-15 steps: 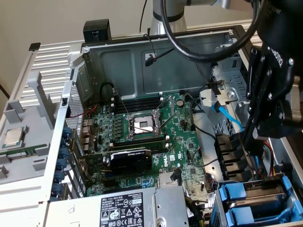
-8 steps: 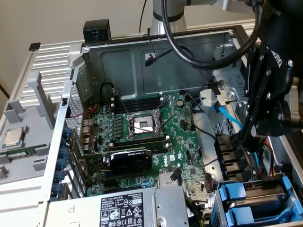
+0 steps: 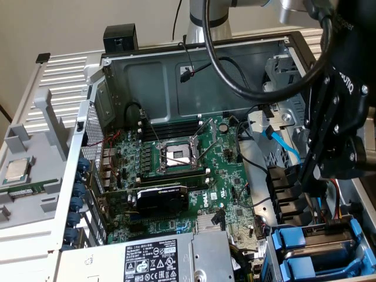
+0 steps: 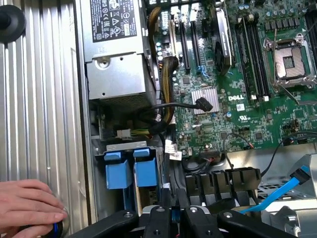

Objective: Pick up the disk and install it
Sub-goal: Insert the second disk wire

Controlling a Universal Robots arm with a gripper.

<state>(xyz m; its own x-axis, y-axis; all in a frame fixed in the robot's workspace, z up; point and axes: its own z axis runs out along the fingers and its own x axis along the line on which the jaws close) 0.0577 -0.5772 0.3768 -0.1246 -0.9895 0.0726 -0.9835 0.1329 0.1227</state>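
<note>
Two blue plastic carriers (image 4: 119, 171) (image 4: 146, 170) stand side by side in the drive cage (image 3: 317, 249) at the near right corner of the open computer case. Their blue fronts (image 3: 294, 241) also show in the exterior view. Which of them holds the disk I cannot tell; no silver body or label shows. My black gripper (image 3: 306, 181) hangs just above and behind that cage, over the row of black cable slots (image 4: 223, 181). Its fingers (image 4: 158, 220) stand close together, shut, with nothing clearly held between them (image 4: 173, 218).
A person's hand (image 4: 25, 206) rests on the ribbed metal tabletop beside the cage. The motherboard (image 3: 194, 170) with the open processor socket (image 3: 176, 155) and black graphics card (image 3: 161, 197) fills the case. A blue cable (image 3: 282, 141) runs nearby. The power supply (image 3: 158, 261) sits in front.
</note>
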